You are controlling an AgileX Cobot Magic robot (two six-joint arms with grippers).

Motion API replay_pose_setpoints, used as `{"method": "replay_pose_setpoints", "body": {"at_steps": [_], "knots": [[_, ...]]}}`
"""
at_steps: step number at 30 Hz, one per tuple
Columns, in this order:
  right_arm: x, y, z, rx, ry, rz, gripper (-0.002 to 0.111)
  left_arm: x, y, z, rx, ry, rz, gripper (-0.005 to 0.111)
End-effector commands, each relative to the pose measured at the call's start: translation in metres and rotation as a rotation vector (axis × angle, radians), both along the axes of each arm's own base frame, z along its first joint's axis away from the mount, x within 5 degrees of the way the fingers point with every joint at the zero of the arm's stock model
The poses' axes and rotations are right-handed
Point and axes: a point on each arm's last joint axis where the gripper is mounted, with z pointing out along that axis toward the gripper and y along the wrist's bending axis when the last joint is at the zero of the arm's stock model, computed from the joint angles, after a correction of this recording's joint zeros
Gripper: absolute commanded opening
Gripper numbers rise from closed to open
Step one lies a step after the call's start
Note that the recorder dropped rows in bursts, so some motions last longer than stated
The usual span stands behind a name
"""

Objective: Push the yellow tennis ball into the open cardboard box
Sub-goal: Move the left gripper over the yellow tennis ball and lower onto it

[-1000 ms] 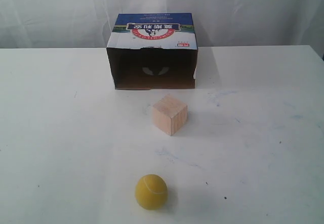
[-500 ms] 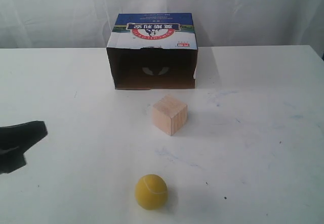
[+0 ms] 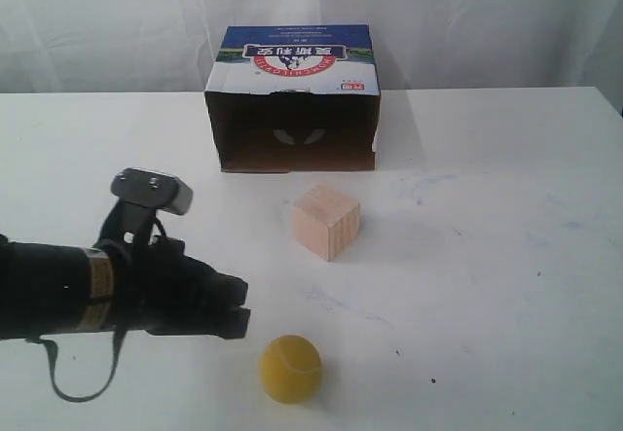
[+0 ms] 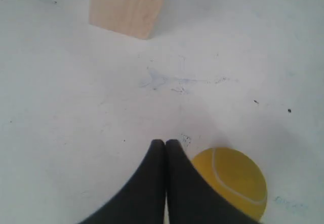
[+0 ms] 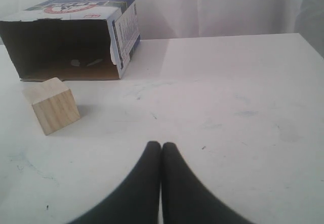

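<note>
The left end effector [image 4: 165, 144] is clenched, its two dark fingers pressed together and grasping nothing, and it sits low over the white surface [image 3: 487, 256] just beside the yellow tennis ball [image 3: 290, 368]; whether it touches the ball cannot be told. The right end effector [image 5: 161, 145] is likewise clenched and empty, well apart from the ball, which does not show in its wrist view. The step in hand looks like the approach before the push: the ball lies at the near edge of the exterior view, far from the open cardboard box [image 3: 292, 144], whose dark mouth faces it. A pale wooden cube [image 3: 326, 220] stands between the two, slightly to the right of the ball's straight line to the opening. In that view the fingers sit on the ball's left and a little toward the box, so the next move probably calls for getting round to the ball's far side from the box, then driving it forward on a line that passes left of the cube. The box's top panel is blue, white and red, with four dark Chinese characters on a white band, upside down here, that seem to read 莫斯利安. The smaller print is too fine to read. The ball shows only a pale curved seam, and the cube is unmarked.
</note>
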Motion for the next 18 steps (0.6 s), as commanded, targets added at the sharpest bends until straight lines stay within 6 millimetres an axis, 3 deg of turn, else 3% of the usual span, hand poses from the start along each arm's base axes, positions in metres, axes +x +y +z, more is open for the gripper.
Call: {"method": "replay_pose_setpoints", "body": {"at_steps": [1,5,8,18], "knots": [[0.0,0.0,0.0,0.004,-0.005,-0.01,0.0,-0.003,-0.025,0.004,0.193,-0.061,-0.041,0.0],[0.0,0.0,0.0,0.004,-0.005,-0.01,0.0,-0.011,-0.051,0.023,0.353,-0.16,-0.057,0.0],[0.0,0.0,0.0,0.004,-0.005,-0.01,0.0,-0.016,-0.059,0.028,0.393,-0.183,-0.057,0.0],[0.0,0.0,0.0,0.004,-0.005,-0.01,0.0,-0.023,-0.069,0.03,0.285,-0.146,-0.088,0.0]]}}
